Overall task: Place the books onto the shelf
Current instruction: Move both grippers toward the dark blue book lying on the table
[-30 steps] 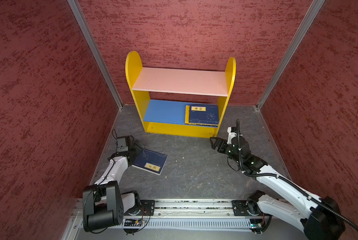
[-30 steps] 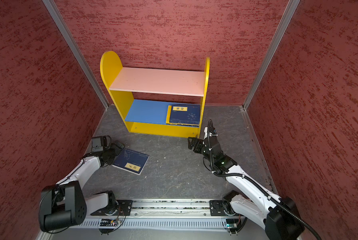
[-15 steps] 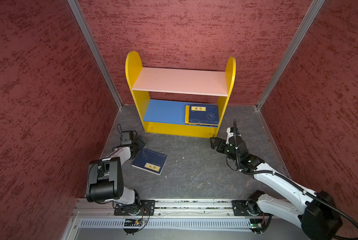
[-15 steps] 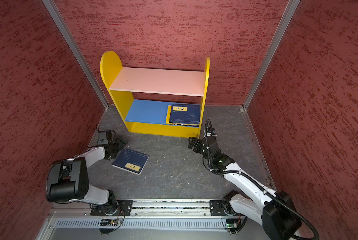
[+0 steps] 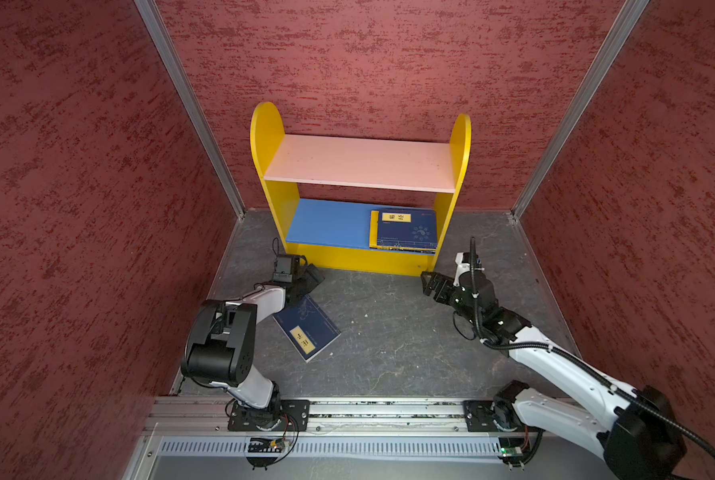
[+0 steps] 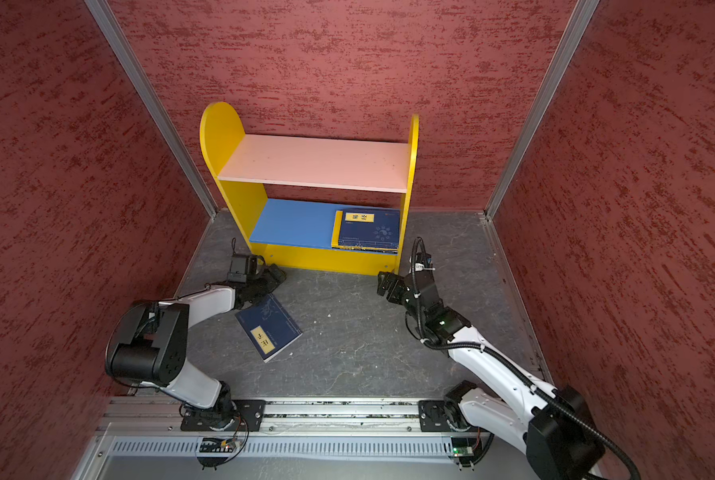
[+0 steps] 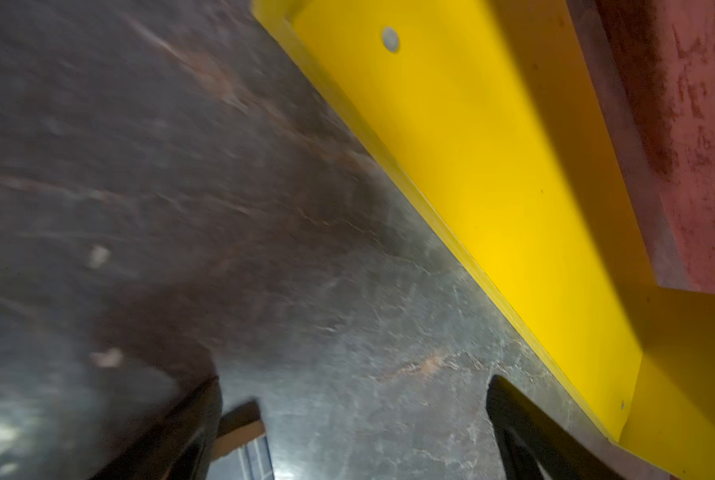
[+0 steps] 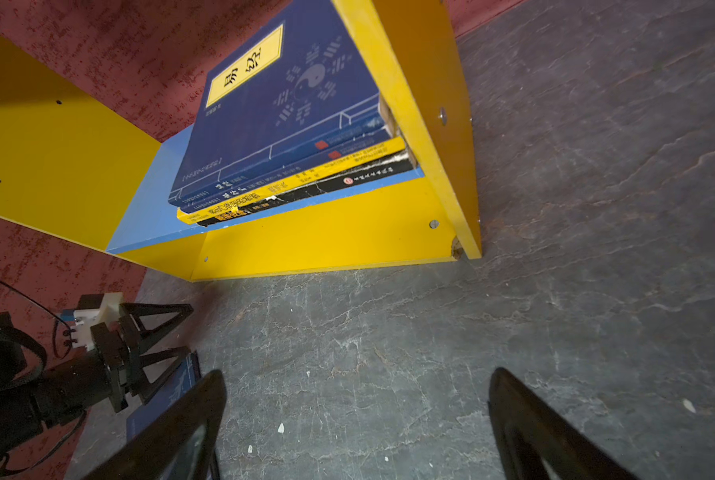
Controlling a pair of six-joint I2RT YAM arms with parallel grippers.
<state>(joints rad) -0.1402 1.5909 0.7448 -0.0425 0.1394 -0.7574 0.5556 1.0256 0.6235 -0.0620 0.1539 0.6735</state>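
Navy book (image 5: 307, 328): thin paperback with a yellow label, flat and skewed on the grey worktop (image 5: 389, 332), before the shelf's left half.
Shelf (image 5: 360, 162): yellow sides, pink upper board, blue lower board.
Stack (image 8: 281, 104): four books lying flat at the lower board's right end; two navy, then yellow, then black.
Left jaws: spread wide, empty, over the navy book's far corner.
Right jaws: spread wide, empty, before the stack and apart from it.

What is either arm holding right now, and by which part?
Nothing. Left gripper and right gripper have open, empty jaws; the navy book lies ungripped.
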